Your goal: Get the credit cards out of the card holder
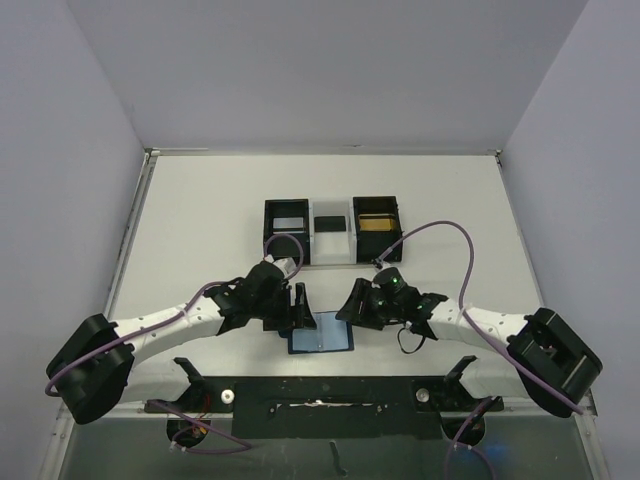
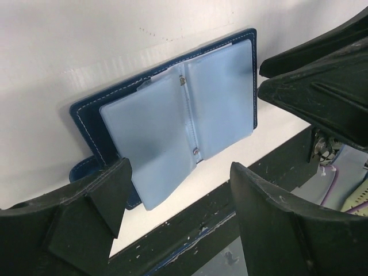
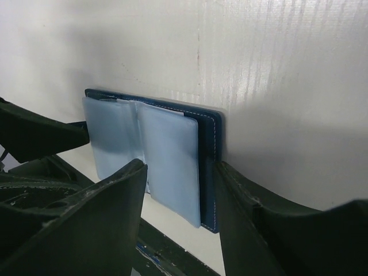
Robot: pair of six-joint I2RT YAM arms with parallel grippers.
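Observation:
The card holder (image 1: 321,334) lies open near the table's front edge, navy outside with pale blue plastic sleeves inside. It shows in the left wrist view (image 2: 172,115) and in the right wrist view (image 3: 167,155). No card shows in the sleeves. A gold card (image 1: 376,222) lies in the right black box. My left gripper (image 1: 298,308) is open and empty at the holder's left edge (image 2: 181,201). My right gripper (image 1: 352,306) is open and empty, with its fingers on either side of the holder's right edge (image 3: 178,198).
Two black boxes (image 1: 287,222) joined by a clear section (image 1: 331,222) stand behind the holder at mid-table. The left box holds something pale. A black rail (image 1: 320,395) runs along the front edge. Grey walls (image 1: 60,200) enclose the table.

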